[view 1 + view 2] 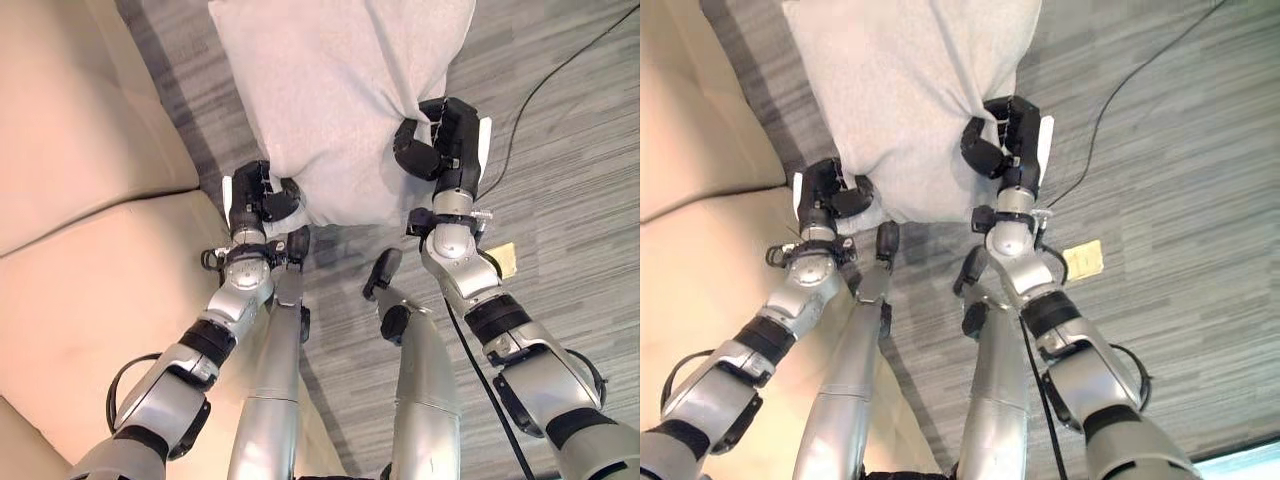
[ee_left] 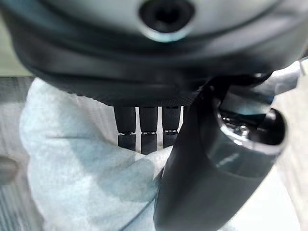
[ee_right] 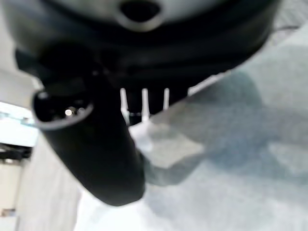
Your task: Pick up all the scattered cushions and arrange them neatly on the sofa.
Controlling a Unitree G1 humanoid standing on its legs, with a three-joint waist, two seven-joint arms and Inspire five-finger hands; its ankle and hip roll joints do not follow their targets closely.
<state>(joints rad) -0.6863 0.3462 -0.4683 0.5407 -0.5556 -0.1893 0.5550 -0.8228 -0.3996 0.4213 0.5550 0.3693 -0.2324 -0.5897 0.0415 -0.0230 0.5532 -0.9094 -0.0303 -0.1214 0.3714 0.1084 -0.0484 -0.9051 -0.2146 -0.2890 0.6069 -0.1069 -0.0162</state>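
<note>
Both hands, the left hand (image 1: pixel 262 196) and right hand (image 1: pixel 440 140), have their fingers clamped on the near left corner and right edge of a grey cushion (image 1: pixel 340 90) held above the floor (image 1: pixel 560 180) beside the sofa (image 1: pixel 90 260), so a bunched corner could slip free and drop it.

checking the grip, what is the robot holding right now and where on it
A light grey cushion, held in both hands: the left hand pinches its near left corner, and the right hand grips bunched cloth on its right edge.

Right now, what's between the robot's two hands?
The light grey cushion, pinched at its near left corner by the left hand and at its right edge by the right hand, in the left eye view.
</note>
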